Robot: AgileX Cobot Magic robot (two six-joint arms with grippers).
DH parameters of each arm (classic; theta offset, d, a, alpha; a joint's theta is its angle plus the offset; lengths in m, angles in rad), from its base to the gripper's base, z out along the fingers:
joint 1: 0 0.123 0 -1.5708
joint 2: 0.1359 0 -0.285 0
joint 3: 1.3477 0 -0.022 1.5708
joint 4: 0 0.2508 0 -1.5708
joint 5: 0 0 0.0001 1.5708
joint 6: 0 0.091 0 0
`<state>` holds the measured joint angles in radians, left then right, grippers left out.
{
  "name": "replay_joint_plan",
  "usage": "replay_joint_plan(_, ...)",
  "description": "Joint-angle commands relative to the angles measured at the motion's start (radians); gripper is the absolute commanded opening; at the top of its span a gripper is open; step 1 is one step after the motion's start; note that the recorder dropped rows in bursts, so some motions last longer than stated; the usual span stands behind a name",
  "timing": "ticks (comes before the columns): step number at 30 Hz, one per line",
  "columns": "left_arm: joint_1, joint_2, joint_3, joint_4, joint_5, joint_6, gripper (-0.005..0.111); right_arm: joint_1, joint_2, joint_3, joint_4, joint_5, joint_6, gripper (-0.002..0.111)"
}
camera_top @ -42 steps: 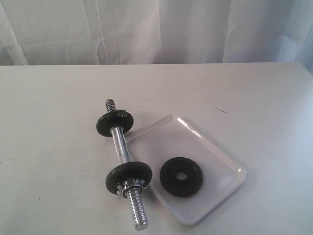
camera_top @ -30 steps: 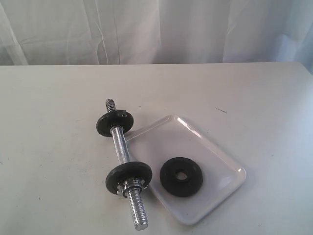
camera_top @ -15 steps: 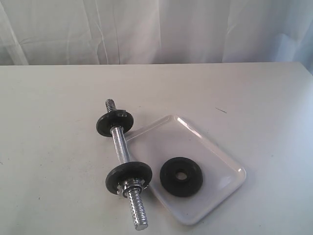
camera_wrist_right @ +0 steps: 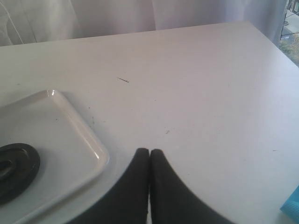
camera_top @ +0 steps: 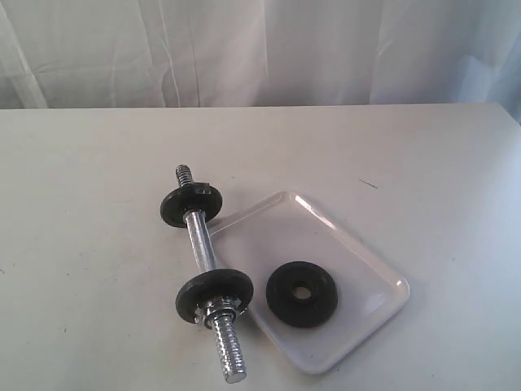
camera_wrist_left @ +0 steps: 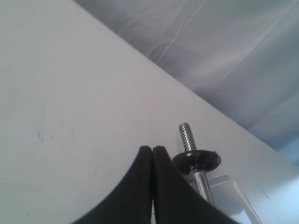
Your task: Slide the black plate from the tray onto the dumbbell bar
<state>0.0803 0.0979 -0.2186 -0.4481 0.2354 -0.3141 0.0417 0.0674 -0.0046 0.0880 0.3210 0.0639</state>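
Black plate (camera_top: 302, 293): matte, round, raised rim, central hole. Flat inside tray (camera_top: 358, 240), near right gripper (camera_wrist_right: 149, 152), not touching it. Tray: glossy white plastic, rectangular, rounded corners, low rim. Right gripper: black curved fingers (camera_wrist_right: 133, 186) pressed together, nothing between. Dumbbell bar (camera_top: 200, 240): chrome, smooth middle, threaded ends. Lying on white table (camera_top: 81, 163) just past left gripper (camera_wrist_left: 153, 150). Left gripper likewise closed, empty. Pleated white curtain (camera_top: 260, 49) behind.
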Motion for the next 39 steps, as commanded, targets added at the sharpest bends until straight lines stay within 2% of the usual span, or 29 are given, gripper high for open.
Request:
replay_joint_plan(1,-0.003,0.209,-0.220,-0.009,0.084,0.247,0.000,-0.003,-0.007,0.005,-0.007,-0.010,0.001,0.000)
replay_joint_plan(5,-0.003,0.426,-0.382,-0.009,0.163,0.377,0.000,-0.003,-0.007,0.005,-0.007,-0.010,0.001,0.000)
replay_joint_plan(10,-0.003,0.633,-0.482,-0.018,0.170,0.387,0.000,-0.003,-0.007,0.005,-0.007,-0.010,0.001,0.000)
replay_joint_plan(15,-0.003,0.775,-0.489,-0.087,0.182,0.394,0.000,-0.003,-0.007,0.005,-0.007,-0.010,0.001,0.000)
replay_joint_plan(24,-0.003,0.921,-0.489,-0.246,0.344,0.405,0.000,-0.003,-0.007,0.005,-0.007,-0.010,0.001,0.000)
replay_joint_plan(31,-0.003,1.002,-0.489,-0.558,0.507,0.659,0.000,-0.003,-0.007,0.005,-0.007,-0.010,0.001,0.000)
replay_joint_plan(36,-0.003,1.066,-0.489,-0.662,0.482,0.745,0.001,-0.003,-0.007,0.005,-0.007,-0.010,0.001,0.000)
replay_joint_plan(39,-0.013,1.121,-0.489,-0.769,0.507,0.851,0.014,-0.003,-0.007,0.005,-0.007,-0.010,0.001,0.000)
